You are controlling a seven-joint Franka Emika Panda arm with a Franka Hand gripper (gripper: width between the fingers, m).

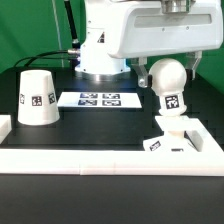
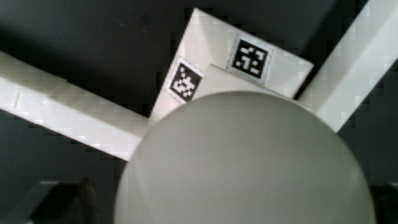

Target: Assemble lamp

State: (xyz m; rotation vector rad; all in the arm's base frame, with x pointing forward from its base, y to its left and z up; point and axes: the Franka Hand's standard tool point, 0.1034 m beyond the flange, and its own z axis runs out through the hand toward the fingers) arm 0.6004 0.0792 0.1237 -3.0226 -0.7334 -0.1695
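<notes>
On the right, 1 white round-headed bulb [image 1: 165, 78] stands on the flat square white base [image 1: 185, 140]. The white tapered shade [image 1: 39, 97], far left, looks still unfitted. I cannot tell the claw's grip.

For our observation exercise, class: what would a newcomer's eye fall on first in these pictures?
The round-headed bulb stands out first, upright on the square base at the exterior view's right, and its head fills much of the wrist view. Next, the tapered shade sits alone at that view's left, with the marker board between them.
</notes>
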